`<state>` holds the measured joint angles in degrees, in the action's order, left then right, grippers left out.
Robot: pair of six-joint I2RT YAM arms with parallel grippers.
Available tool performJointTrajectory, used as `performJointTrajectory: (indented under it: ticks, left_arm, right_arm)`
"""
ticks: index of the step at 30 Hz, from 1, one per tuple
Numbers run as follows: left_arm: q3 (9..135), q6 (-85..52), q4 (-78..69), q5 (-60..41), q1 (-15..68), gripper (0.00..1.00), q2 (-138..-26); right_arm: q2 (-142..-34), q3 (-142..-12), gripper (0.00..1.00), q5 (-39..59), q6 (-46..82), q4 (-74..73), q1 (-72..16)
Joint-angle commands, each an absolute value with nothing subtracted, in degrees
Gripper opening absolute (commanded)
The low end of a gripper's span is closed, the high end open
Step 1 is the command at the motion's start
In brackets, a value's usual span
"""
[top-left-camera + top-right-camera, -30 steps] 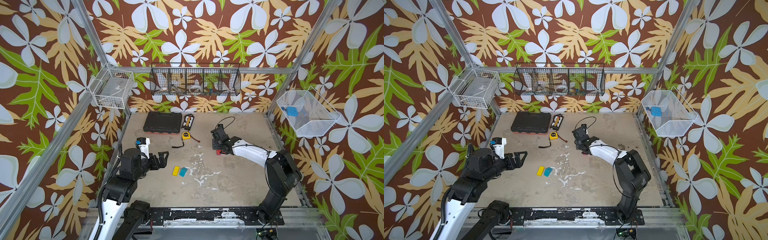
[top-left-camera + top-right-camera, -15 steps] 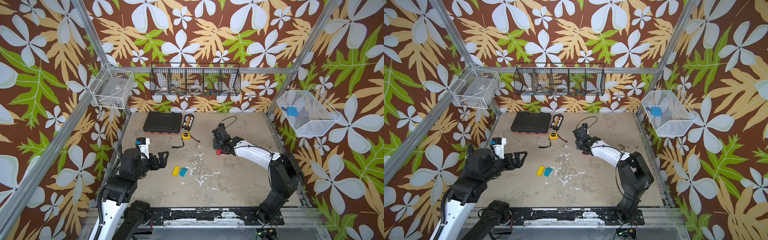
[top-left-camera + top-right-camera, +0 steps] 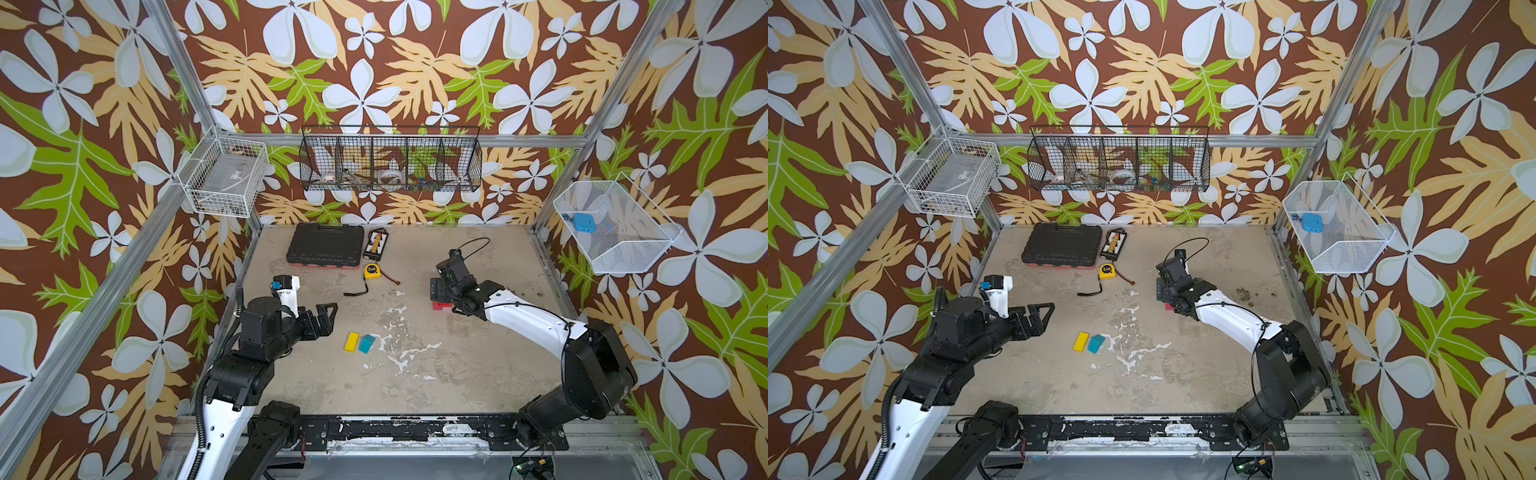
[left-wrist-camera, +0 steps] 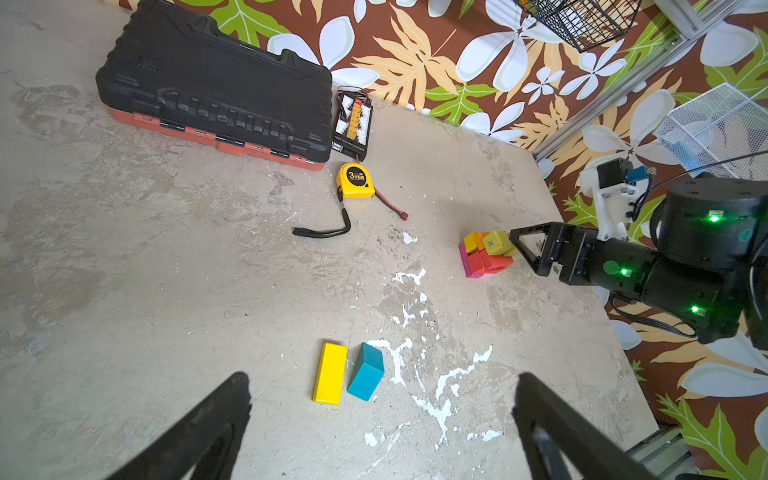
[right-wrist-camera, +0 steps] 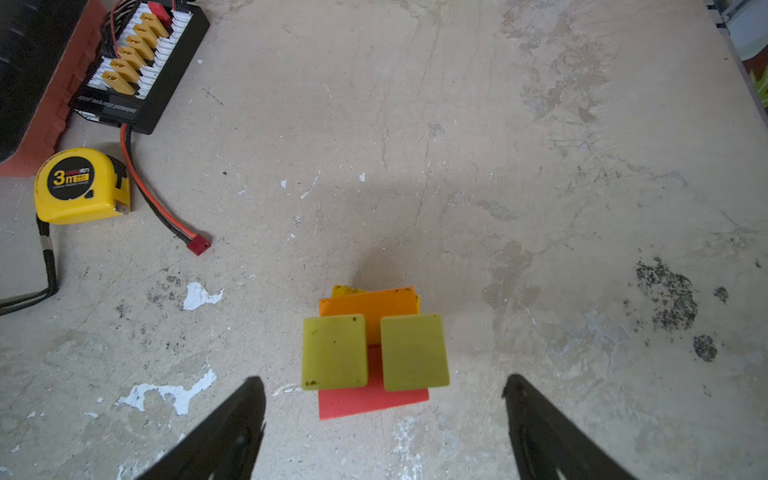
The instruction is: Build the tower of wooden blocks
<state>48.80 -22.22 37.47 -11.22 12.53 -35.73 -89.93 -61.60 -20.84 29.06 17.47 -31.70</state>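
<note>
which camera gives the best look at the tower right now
The right wrist view: the tower fills the middle, close and unblocked, two lime blocks on orange and red. The left wrist view shows it small, from the side. In both top views the right arm hides all but a red corner.

From my end the table (image 5: 540, 124) reads as a rough, mottled, matt surface like worn concrete, with white patches where the top coat has chipped off. The lime blocks (image 5: 334, 352) on the tower (image 4: 484, 253) look smooth and matt-painted with a few dark specks, and the loose yellow block (image 4: 329, 372) and teal block (image 4: 365, 371) carry the same flat paint. I see glossy yellow plastic on the tape measure (image 5: 79, 185), dull ribbed black plastic on the tool case (image 4: 216, 83), and thin metal wire in the black basket (image 3: 390, 160).
</note>
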Motion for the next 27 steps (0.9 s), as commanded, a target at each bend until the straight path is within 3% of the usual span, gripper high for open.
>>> performJointTrajectory:
  ticks: [1, 27]
  left_arm:
    - [48.78, -21.53, 37.05, -11.64, 12.54, 1.00, -35.78]
    - [48.75, -21.42, 37.00, -11.78, 12.50, 1.00, -35.95]
  right_arm:
    - [-90.14, -61.40, 0.91, -20.13, 28.61, 15.82, -31.16]
    - [-95.55, -61.85, 0.95, -16.20, 27.77, 13.54, -29.31]
